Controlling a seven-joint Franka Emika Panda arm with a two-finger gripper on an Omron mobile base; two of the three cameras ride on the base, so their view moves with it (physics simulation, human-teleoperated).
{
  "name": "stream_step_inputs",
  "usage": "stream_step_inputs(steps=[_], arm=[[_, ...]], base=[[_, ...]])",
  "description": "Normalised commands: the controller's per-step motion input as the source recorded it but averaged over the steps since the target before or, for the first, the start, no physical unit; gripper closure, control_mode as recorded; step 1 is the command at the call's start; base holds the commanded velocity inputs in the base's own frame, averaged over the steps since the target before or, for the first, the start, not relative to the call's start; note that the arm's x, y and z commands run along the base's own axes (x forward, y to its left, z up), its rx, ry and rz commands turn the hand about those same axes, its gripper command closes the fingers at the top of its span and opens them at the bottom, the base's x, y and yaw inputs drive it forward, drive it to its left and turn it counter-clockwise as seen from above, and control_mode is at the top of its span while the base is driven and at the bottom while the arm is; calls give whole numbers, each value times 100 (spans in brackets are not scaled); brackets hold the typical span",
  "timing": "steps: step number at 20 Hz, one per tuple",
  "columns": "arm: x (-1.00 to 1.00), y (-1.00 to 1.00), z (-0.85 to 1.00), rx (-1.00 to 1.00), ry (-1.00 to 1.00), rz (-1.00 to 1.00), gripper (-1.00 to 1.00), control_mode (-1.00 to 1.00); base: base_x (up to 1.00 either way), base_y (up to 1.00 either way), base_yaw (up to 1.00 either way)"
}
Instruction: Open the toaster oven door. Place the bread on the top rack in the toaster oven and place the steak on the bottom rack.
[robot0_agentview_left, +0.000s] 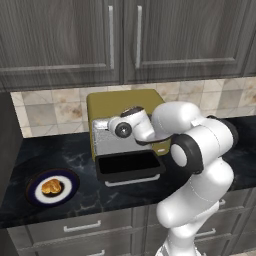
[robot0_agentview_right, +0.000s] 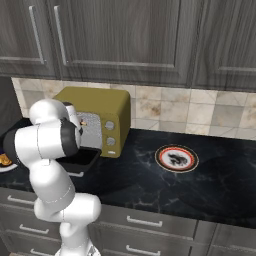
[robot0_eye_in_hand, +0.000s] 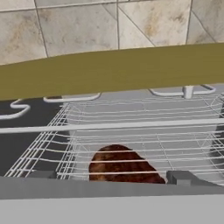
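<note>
The olive-yellow toaster oven (robot0_agentview_left: 120, 102) (robot0_agentview_right: 97, 102) stands at the back of the counter. The toaster oven door (robot0_agentview_left: 129, 166) hangs open, folded down flat in front. My gripper (robot0_eye_in_hand: 111, 176) is open at the oven's mouth, just under its top lip, facing the cavity. The top rack (robot0_eye_in_hand: 131, 126) spans the cavity ahead of me. Behind the wires, between my fingertips (robot0_eye_in_hand: 41, 174) and touching neither, lies a reddish-brown rounded lump (robot0_eye_in_hand: 122, 164), the steak; I cannot tell which rack bears it. The bread (robot0_agentview_left: 51, 187) lies on a blue-rimmed plate. The steak (robot0_agentview_right: 176, 159) lies in the toaster oven.
The blue-rimmed plate (robot0_agentview_left: 31, 192) sits on the dark counter to the oven's left, near the front edge. The red-rimmed plate (robot0_agentview_right: 159, 159) sits to the oven's right. Grey wall cabinets (robot0_agentview_left: 125, 40) hang above, and a tiled backsplash (robot0_agentview_right: 200, 112) runs behind.
</note>
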Motion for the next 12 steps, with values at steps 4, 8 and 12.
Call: stream_step_inputs(steps=[4, 8, 12], arm=[[-2, -17, -85, -1, 43, 4, -100, -100], [-9, -12, -88, -1, 38, 8, -100, -100], [-22, -9, -86, 0, 35, 13, -100, -100]], base=[[0, 0, 0], [0, 0, 0], [0, 0, 0]])
